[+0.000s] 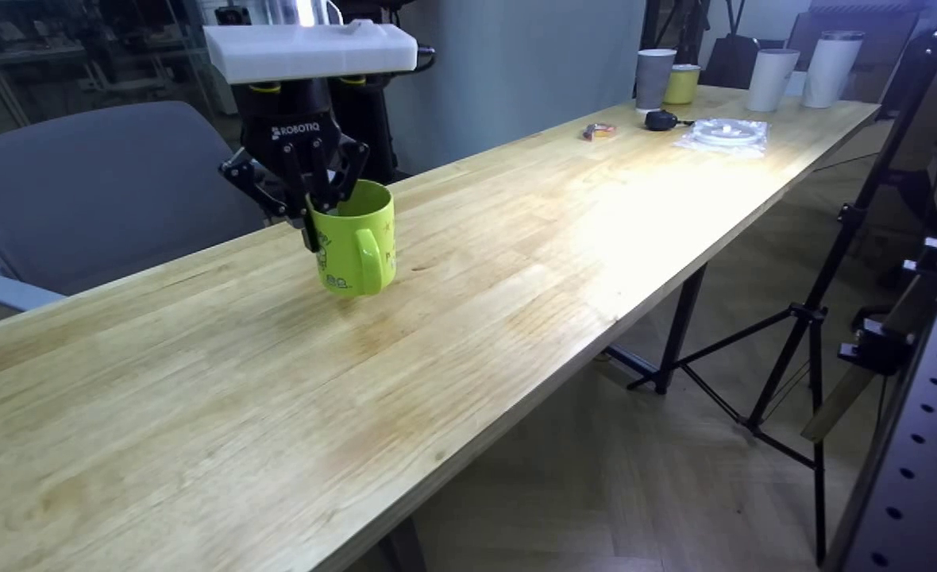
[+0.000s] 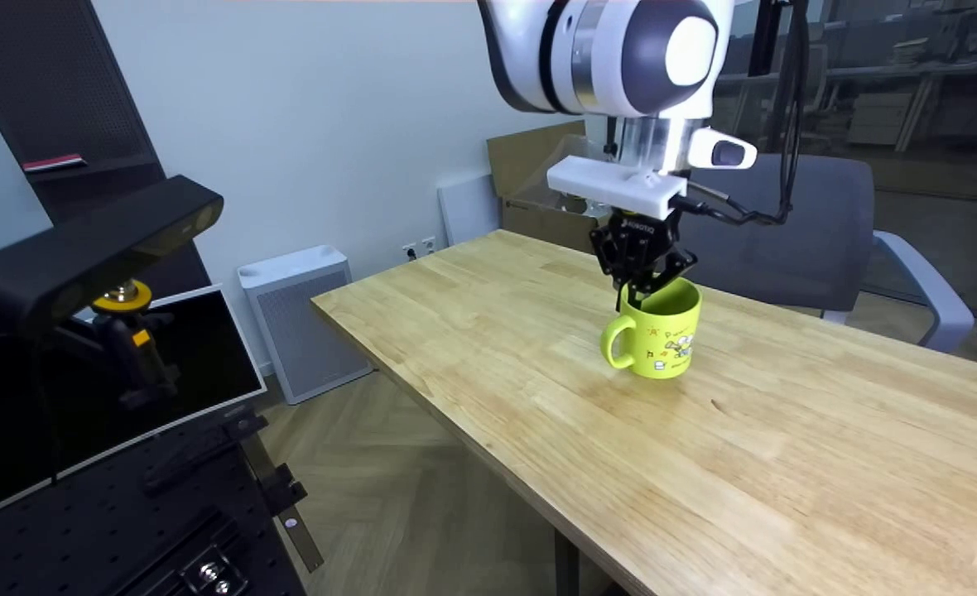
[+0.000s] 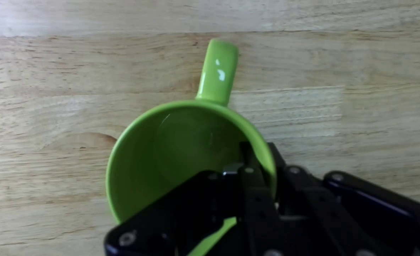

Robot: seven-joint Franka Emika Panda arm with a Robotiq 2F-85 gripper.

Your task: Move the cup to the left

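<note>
The lime-green cup point(image 1: 343, 258) stands upright, with small drawings printed on its outside and a handle on one side. It shows in both exterior views, over the wooden table near the edge by the chair; whether its base touches the wood I cannot tell for sure. My gripper point(image 3: 261, 151) comes down on the cup's wall and is shut on it. One finger reaches inside the cup, while the other finger point(image 3: 278, 156) presses from outside. In the wrist view the handle points away from the gripper, toward the top of the picture. The inner fingertip is partly hidden behind the rim.
Far along the table point(image 1: 516, 262) are a grey cup point(image 1: 653, 83), a yellowish cup point(image 1: 681, 86), white tumblers point(image 1: 772, 82), a black item point(image 1: 661, 120) and a plastic-wrapped disc point(image 1: 726, 133). A grey chair point(image 1: 103, 175) backs onto one long edge; a tripod point(image 1: 810, 314) stands across from it.
</note>
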